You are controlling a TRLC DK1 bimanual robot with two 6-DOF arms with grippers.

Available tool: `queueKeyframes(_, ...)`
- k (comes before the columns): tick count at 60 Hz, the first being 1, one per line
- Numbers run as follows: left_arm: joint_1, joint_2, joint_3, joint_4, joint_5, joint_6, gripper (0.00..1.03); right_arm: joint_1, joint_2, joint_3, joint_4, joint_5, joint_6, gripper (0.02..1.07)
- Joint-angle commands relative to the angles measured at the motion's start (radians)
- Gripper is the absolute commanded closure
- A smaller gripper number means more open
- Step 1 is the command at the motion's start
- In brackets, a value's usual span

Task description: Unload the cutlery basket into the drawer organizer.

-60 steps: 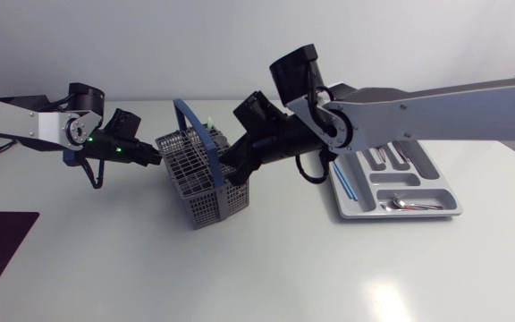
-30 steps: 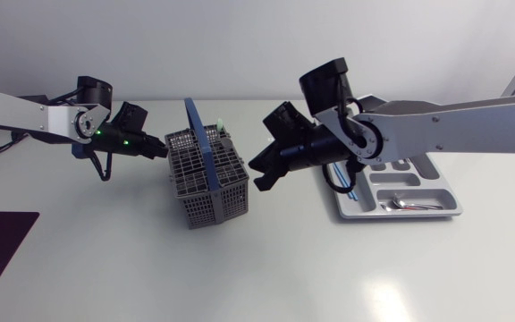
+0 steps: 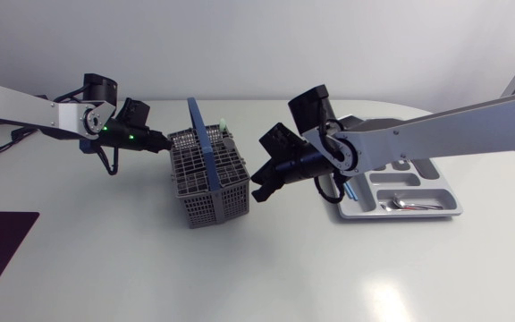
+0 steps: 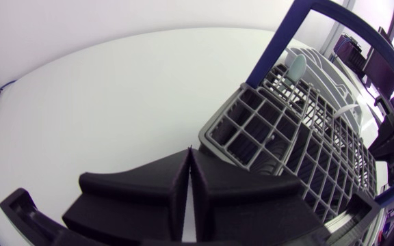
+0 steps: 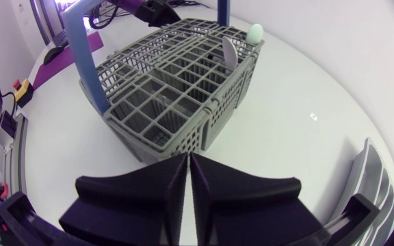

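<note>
right jaws withdrawn from basket (image 3: 224, 202), pressed together | left jaws likewise | basket contents mostly hidden

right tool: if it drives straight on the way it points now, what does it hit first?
The basket. The right tool is shut and points at the basket's near wall, with a gap between them. How low on the wall it would strike is hard to judge.
</note>
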Motion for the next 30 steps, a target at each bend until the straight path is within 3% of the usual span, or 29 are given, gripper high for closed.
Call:
queueKeyframes(1, -0.039, 0.027, 0.037, 0.012, 0.012, -0.034, 0.97, 0.023, -0.014, -0.019, 0.005, -0.002, 0.004, 0.96)
queueKeyframes(19, -0.136, 0.053, 0.086, 0.016, 0.012, -0.063, 0.97, 0.13, -0.154, -0.125, -0.007, -0.018, 0.038, 0.96)
queueKeyframes(30, -0.12, 0.05, 0.123, 0.002, 0.001, -0.074, 0.97, 0.093, -0.23, -0.165, -0.021, -0.002, 0.027, 0.96)
